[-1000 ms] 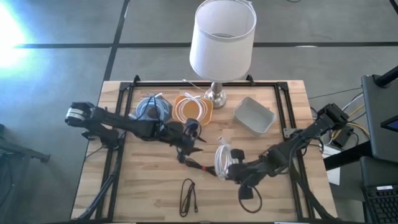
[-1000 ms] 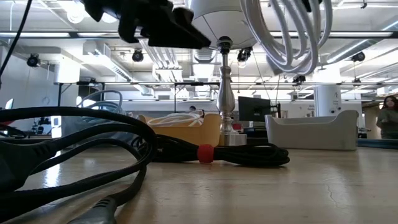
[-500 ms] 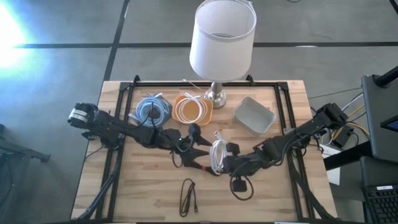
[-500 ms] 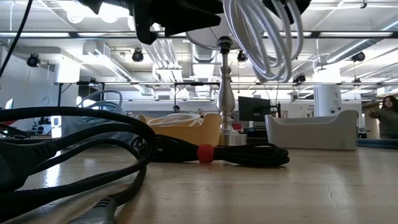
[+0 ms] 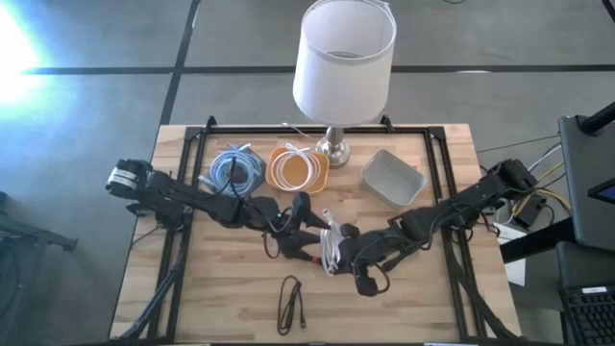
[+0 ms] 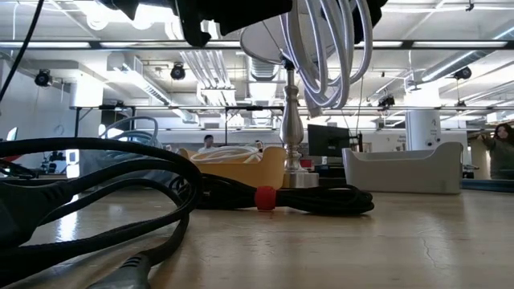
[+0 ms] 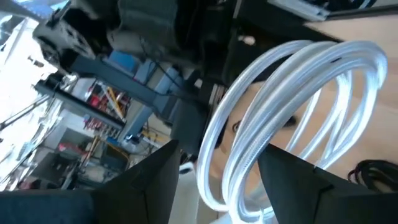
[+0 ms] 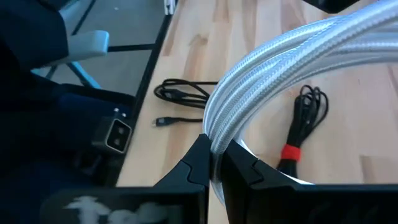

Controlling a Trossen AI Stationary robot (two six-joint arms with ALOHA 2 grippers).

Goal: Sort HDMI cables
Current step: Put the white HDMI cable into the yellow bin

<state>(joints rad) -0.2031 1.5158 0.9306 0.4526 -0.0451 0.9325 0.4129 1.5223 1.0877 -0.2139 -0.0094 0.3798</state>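
Observation:
A white HDMI cable coil (image 5: 330,246) hangs above the table's middle, with my right gripper (image 5: 340,254) shut on it. My left gripper (image 5: 312,231) is open right beside it. In the left wrist view its two fingers stand on either side of the coil's strands (image 7: 239,168). Under them a black cable bundle with a red tie (image 5: 291,253) lies on the table, and another black cable (image 5: 291,304) lies near the front edge. A light blue coil (image 5: 235,170) lies at the back left. A second white coil (image 5: 297,169) rests in the orange tray (image 5: 323,161). My right gripper pinches several strands of the white coil together (image 8: 219,127) between its two fingers. It comes slanting down from the table's right, fingers across the strands. The coil stands upright on edge and hangs clear of the table (image 6: 329,56). My left gripper: I cannot tell whether its fingers touch the coil.
A lamp (image 5: 343,58) stands at the back middle, its base (image 5: 335,147) between the orange tray and a grey tray (image 5: 393,179). A dark frame (image 5: 437,159) runs around the table top. Bare wood lies at the front right.
My right gripper has carried the white coil toward the table's left, up to my left gripper; the coil stays lifted clear. My left gripper has shifted slightly toward the coil and rolled about its own axis.

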